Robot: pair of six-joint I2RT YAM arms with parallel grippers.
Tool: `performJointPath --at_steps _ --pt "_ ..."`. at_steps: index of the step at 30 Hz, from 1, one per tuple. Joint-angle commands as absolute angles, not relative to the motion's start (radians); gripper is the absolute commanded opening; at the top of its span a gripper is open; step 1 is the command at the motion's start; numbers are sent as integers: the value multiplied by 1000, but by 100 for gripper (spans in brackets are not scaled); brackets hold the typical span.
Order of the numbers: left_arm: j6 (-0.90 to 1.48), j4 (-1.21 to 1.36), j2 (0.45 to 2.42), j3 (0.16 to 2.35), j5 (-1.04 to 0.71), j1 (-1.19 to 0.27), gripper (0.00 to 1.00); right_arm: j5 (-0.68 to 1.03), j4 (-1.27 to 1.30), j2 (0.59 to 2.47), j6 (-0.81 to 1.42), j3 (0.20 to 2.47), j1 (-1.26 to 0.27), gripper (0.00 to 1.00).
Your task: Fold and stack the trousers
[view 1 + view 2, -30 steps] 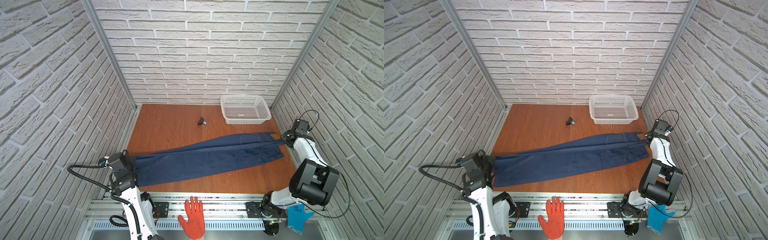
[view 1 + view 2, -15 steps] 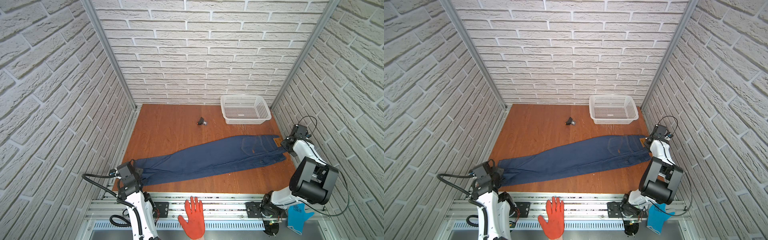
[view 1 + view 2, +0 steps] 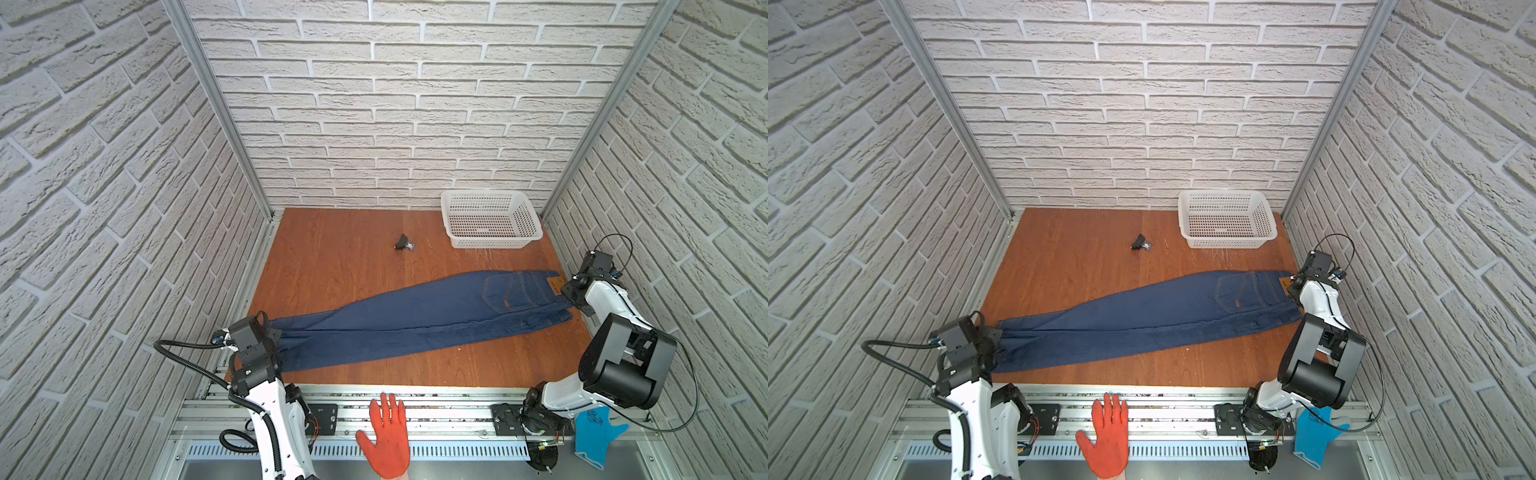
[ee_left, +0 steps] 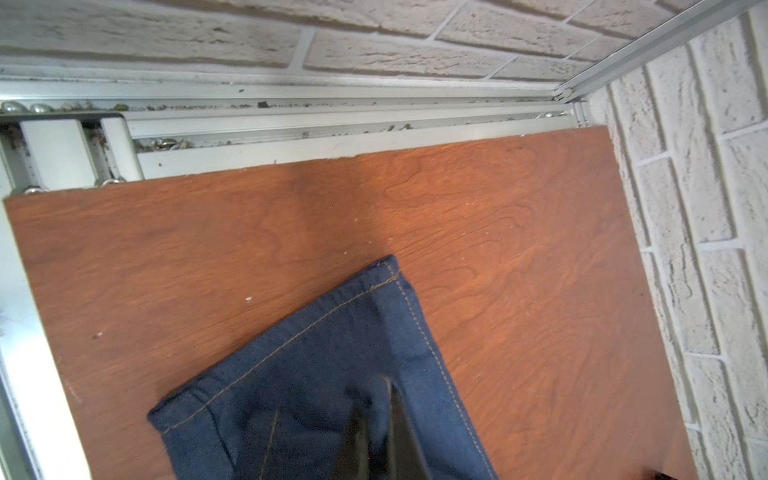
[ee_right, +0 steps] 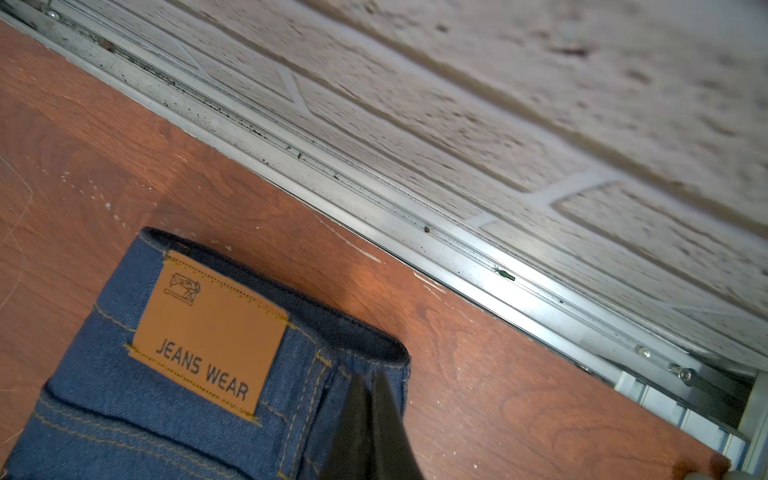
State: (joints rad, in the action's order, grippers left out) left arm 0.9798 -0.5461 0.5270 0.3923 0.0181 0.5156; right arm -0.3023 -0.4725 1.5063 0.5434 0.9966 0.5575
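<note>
While the dark blue jeans (image 3: 415, 322) are lying flat near the white basket (image 3: 494, 242), the left gripper (image 4: 376, 411) is pinching a leg hem — the right gripper (image 5: 368, 395) is clamping the waistband.

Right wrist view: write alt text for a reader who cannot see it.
The right pincer is shut on the waistband of dark blue denim trousers, beside a tan patch reading JEANS WEAR. The trousers lie on a reddish wooden table, with a metal rail and a white brick wall just beyond.
</note>
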Motion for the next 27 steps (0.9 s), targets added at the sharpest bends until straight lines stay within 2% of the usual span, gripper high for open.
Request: performJointPath --at_steps 1,13,16,17,18,20,22,27 --pt "978 -549 514 382 34 515 0 -368 -475 1467 555 990 564 5" --pt "1005 -620 491 301 91 515 0 -433 -479 1493 554 942 563 6" --pt "1006 -622 491 304 94 515 0 -439 -488 1487 560 945 565 9" --pt "1008 -622 492 309 93 516 0 -442 -491 1482 560 945 563 13" --pt "1006 -623 493 315 92 516 4 -441 -494 1478 563 947 564 18" --pt "997 -620 497 338 83 517 33 -431 -504 1464 568 951 563 33" --pt "995 -619 507 367 73 515 50 -427 -523 1450 581 960 564 41" --pt "995 -633 534 457 57 513 69 -413 -566 1387 598 990 538 50"
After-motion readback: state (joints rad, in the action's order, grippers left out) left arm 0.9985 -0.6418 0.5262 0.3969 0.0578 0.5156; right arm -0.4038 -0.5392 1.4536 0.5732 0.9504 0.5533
